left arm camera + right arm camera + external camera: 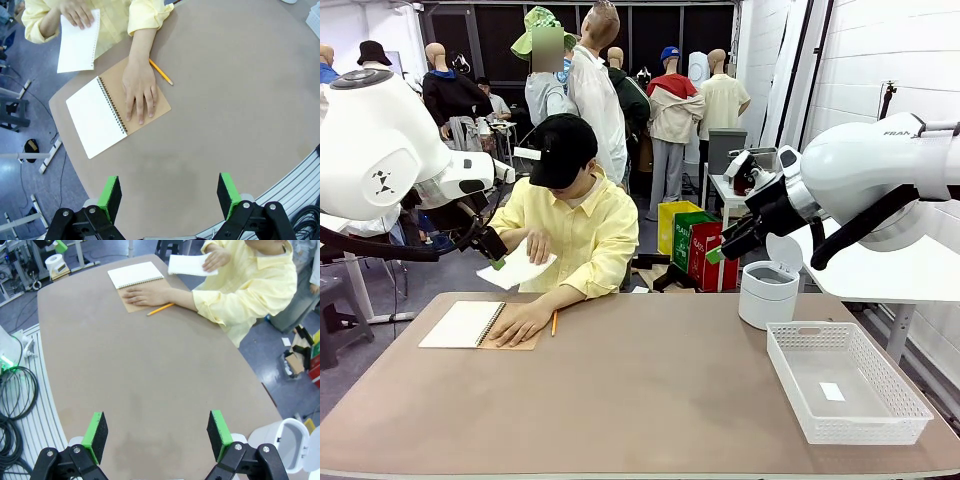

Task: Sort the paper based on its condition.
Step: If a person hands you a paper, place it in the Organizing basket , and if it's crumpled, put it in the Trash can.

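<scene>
Left claw and right claw hang high, pads wide apart. Table lies bare between spiral notebook and mesh basket. Paper, one flat sheet, is in the person's hand past the far edge.

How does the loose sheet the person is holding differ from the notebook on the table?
The sheet is held up off the table in one hand; the notebook lies open on it under the other hand. The sheet is a single leaf; the notebook is spiral-bound with a brown cover. Both show blank white paper.
</scene>
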Controlling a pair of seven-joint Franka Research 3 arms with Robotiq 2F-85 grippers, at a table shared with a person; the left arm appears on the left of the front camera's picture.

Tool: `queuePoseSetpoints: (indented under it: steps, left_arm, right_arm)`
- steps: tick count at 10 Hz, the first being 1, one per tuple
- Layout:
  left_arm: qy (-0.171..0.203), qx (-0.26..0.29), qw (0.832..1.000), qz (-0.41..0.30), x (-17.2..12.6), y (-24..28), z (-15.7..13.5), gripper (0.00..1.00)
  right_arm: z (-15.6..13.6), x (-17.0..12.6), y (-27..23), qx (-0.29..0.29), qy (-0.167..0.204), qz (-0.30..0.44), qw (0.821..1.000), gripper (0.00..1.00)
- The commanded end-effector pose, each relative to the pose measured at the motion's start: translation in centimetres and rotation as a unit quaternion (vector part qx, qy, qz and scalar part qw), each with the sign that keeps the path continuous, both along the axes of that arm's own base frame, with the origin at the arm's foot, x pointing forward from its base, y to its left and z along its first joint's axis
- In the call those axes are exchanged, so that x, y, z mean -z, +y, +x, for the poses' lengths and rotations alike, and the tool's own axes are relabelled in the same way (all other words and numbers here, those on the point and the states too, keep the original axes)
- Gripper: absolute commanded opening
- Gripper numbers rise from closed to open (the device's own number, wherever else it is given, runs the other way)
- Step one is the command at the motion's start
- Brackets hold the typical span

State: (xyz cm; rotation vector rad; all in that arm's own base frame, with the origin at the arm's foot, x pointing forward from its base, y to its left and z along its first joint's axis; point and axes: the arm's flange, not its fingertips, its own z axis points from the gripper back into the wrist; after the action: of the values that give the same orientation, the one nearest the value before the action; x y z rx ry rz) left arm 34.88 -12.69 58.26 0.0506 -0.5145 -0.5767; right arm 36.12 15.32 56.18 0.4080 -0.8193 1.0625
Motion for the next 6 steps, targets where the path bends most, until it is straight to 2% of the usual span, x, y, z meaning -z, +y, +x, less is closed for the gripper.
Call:
queuePoseSetpoints:
  steps: [1, 6]
  left_arm:
    - [-0.003, 0.002, 1.000, -0.001, -0.05, 0.05, -0.03, 1.00]
    - [-0.003, 0.002, 1.000, -0.001, -0.05, 0.05, -0.03, 1.00]
  right_arm:
    - [0.16, 0.19, 0.10, -0.005, 0.005, 0.007, 1.000, 1.00]
    - [0.16, 0.19, 0.10, -0.005, 0.005, 0.007, 1.000, 1.00]
